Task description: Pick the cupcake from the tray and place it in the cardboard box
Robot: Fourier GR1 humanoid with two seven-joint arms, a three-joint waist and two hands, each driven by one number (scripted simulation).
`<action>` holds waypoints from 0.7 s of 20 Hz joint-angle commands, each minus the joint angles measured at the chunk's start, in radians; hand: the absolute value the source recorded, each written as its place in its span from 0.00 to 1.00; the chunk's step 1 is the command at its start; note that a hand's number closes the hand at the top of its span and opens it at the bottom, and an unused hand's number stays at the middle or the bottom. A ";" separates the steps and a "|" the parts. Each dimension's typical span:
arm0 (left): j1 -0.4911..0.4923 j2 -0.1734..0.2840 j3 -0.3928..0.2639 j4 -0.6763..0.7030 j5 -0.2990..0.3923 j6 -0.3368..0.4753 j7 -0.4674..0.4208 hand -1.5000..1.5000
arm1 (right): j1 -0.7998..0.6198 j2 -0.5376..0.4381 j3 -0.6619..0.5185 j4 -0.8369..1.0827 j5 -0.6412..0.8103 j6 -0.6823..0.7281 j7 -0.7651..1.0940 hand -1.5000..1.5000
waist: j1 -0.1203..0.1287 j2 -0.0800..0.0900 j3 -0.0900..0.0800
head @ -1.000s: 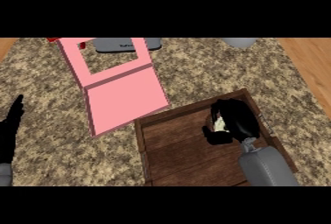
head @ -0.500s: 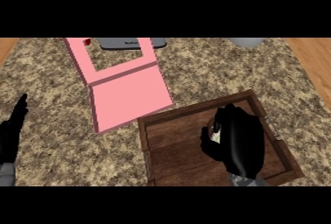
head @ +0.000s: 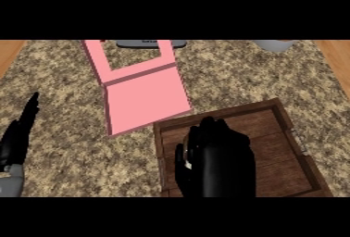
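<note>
One step looks underway: my right robot hand (head: pixel 217 162) curls over the tray (head: pixel 287 134), pinching a pale thing, likely the cupcake (head: pixel 186 162), mostly hidden. Pink cardboard box (head: pixel 147 99) sits just beside; placing remains. Left robot hand (head: pixel 19 134) rests straight-fingered.

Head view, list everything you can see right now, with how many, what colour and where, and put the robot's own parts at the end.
counter: one, speckled brown and beige, fills most of the view.
box: one, pink, open, upper middle of the counter.
tray: one, dark brown wood, lower right.
cupcake: one, only a pale bit showing at the right hand's left edge, over the tray.
grey object: one, top edge behind the box, too cut off to name.
pale grey object: one, top right edge, cut off.
left hand: one, black, fingers straight, left edge.
right hand: one, black, curled, over the tray.
</note>
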 commanded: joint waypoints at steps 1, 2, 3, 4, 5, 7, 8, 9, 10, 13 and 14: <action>-0.054 0.002 0.006 0.027 0.004 -0.014 0.026 0.50 | -0.208 0.005 -0.013 0.088 -0.155 -0.047 0.160 1.00 | 0.015 0.006 0.000; -0.044 -0.006 -0.008 0.015 -0.014 -0.005 0.020 0.50 | -0.236 0.005 -0.030 0.132 -0.193 -0.088 0.158 1.00 | 0.017 0.006 0.001; -0.059 0.007 0.016 0.040 0.018 -0.026 0.003 0.50 | -0.305 0.005 -0.054 0.138 -0.225 -0.082 0.206 1.00 | 0.028 0.008 0.000; -0.040 0.012 0.003 0.025 0.002 -0.028 -0.016 0.50 | -0.310 0.005 -0.055 0.177 -0.239 -0.150 0.213 1.00 | 0.030 0.007 0.000; -0.054 -0.015 -0.007 0.054 -0.016 0.001 -0.015 0.50 | -0.361 0.005 -0.066 0.190 -0.263 -0.147 0.232 1.00 | 0.027 0.008 0.000; -0.078 -0.024 -0.019 0.043 -0.031 0.013 0.011 0.50 | -0.440 0.005 -0.102 0.283 -0.308 -0.195 0.244 1.00 | 0.034 0.009 0.000; -0.104 -0.035 -0.035 0.061 -0.058 0.035 0.026 0.50 | -0.457 0.005 -0.147 0.324 -0.327 -0.225 0.216 1.00 | 0.031 0.011 0.000; -0.059 0.003 0.000 0.055 -0.004 -0.029 -0.017 0.50 | -0.478 0.005 -0.150 0.332 -0.364 -0.235 0.217 1.00 | 0.035 0.008 0.000; -0.098 -0.029 -0.024 0.046 -0.036 0.015 0.010 0.50 | -0.510 0.005 -0.210 0.398 -0.377 -0.271 0.187 1.00 | 0.039 0.012 0.000; -0.065 -0.029 -0.025 0.014 -0.026 0.001 0.015 0.50 | -0.536 0.005 -0.254 0.502 -0.432 -0.382 0.164 1.00 | 0.053 0.014 0.001; -0.094 -0.018 -0.015 0.040 -0.020 -0.008 0.011 0.50 | -0.604 0.005 -0.257 0.546 -0.470 -0.372 0.192 1.00 | 0.056 0.015 0.000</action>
